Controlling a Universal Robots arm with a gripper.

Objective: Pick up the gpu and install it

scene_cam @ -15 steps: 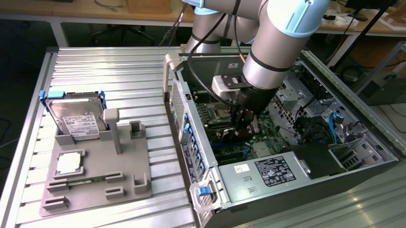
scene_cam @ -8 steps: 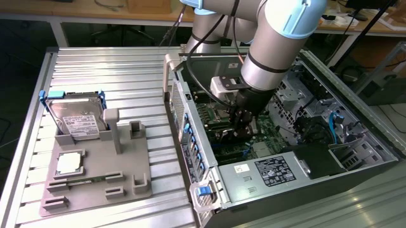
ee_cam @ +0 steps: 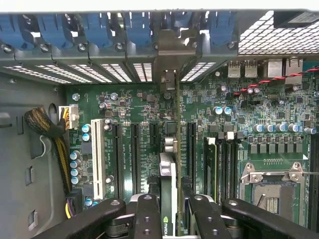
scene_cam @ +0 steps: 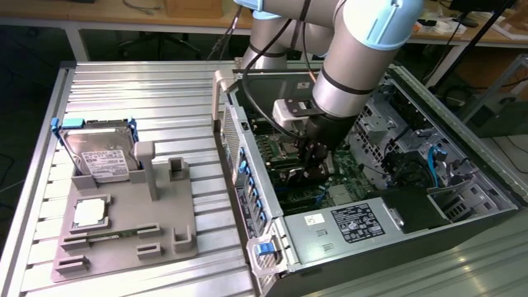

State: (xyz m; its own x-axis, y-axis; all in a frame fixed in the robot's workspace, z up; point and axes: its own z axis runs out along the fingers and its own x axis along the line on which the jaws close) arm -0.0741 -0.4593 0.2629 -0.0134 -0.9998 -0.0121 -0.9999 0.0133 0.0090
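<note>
Reaching down into the open case [scene_cam: 462, 204], the arm [scene_cam: 363, 55] has its gripper [scene_cam: 312, 166] low over the motherboard [scene_cam: 347, 185], at about the centre of the exterior view. In the wrist view the gripper [ee_cam: 172, 211] is closed partway on the gpu [ee_cam: 178, 149], its black fingers [ee_cam: 147, 214] pressed against either side of the card, which stands on edge and runs as a thin line up toward the 12 o'clock side of that picture. The gpu's silver bracket [ee_cam: 170, 82] meets the row of rear slot openings, below the blue clips [ee_cam: 139, 27]. The card's lower edge sits along a black expansion slot; whether it is fully seated cannot be told. A white slot [ee_cam: 97, 159] lies at 9 o'clock from the card, more black slots [ee_cam: 135, 157] between them, and the bare CPU socket [ee_cam: 269, 191] at about 4 o'clock. In the exterior view, at 9 o'clock from the case, a grey holder [scene_cam: 123, 241] on the ribbed table [scene_cam: 140, 93] carries a hard drive [scene_cam: 99, 154] propped upright, with a CPU [scene_cam: 89, 212] at 6 o'clock from it and a memory stick [scene_cam: 111, 234] just beyond that.
</note>
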